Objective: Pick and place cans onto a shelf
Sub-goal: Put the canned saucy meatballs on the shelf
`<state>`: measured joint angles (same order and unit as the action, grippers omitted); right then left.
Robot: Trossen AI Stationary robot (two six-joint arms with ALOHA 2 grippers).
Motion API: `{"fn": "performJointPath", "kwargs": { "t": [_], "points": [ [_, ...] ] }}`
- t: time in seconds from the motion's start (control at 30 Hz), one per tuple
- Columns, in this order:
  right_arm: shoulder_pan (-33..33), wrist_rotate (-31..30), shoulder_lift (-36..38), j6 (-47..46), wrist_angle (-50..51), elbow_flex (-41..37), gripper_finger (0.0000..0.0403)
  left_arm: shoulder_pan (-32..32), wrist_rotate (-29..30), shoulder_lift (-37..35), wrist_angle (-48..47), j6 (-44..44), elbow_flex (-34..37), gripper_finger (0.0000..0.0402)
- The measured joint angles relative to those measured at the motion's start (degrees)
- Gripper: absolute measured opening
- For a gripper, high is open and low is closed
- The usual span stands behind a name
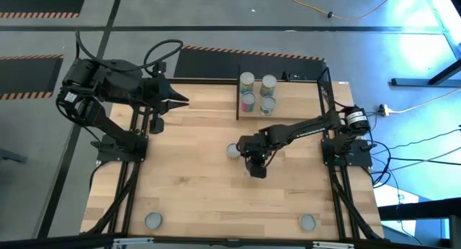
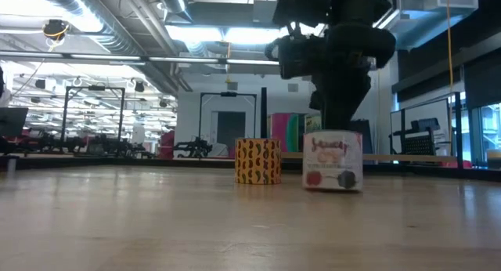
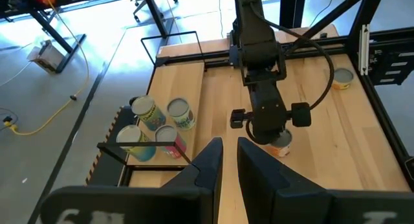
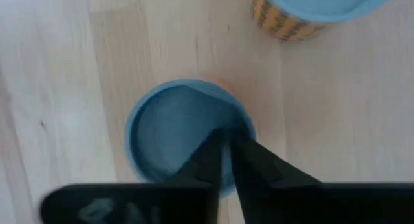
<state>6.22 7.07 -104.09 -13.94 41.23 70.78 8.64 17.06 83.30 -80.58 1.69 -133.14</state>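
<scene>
A can with a white and pink label (image 2: pixel 333 160) stands upright on the table, its round top (image 4: pixel 174 130) facing up. My right gripper (image 4: pixel 227 138) points steeply down right over that top, fingers shut. In the high view this gripper (image 1: pixel 254 167) hides the can. A yellow-orange can (image 1: pixel 233 151) stands just to the can's left. Several cans (image 1: pixel 258 92) stand on the shelf (image 1: pixel 295 98) at the table's far edge. My left gripper (image 3: pixel 229 146) waits high over the far left, its fingers a narrow gap apart, with nothing between them. My right gripper's shut fingertips (image 4: pixel 217 143) lie over the can's top (image 4: pixel 194 114), right of its middle, coming from above. I cannot tell whether they touch the top. The can stands upright on the table.
Two more cans (image 1: pixel 153 220) (image 1: pixel 307 222) stand near the table's front edge. Black frame posts (image 1: pixel 325 98) rise at the shelf's side and along the table's edges. Bare wood lies between the middle cans and the front edge.
</scene>
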Motion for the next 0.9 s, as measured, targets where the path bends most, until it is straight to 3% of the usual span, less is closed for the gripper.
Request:
{"fn": "performJointPath", "kwargs": {
  "t": [0.23,0.5,0.73,0.9],
  "points": [
    [-0.08,-0.02,0.19,0.63,-0.41,0.02,0.0005,0.00,0.00,-0.02,0.04,0.00,0.00,0.0039],
    [0.39,1.57,0.17,1.10,0.08,3.97,0.0051,0.00,0.00,0.00,0.04,-0.02,0.00,0.0039],
    [0.39,-4.59,0.28,2.39,4.34,4.36,0.0055,0.00,-0.11,0.00,0.04,-0.02,0.00,0.0039],
    [0.37,-5.02,0.39,3.77,5.30,2.28,0.0055,0.01,-0.30,-0.01,0.04,-0.02,0.00,0.0041]
  ]
}}
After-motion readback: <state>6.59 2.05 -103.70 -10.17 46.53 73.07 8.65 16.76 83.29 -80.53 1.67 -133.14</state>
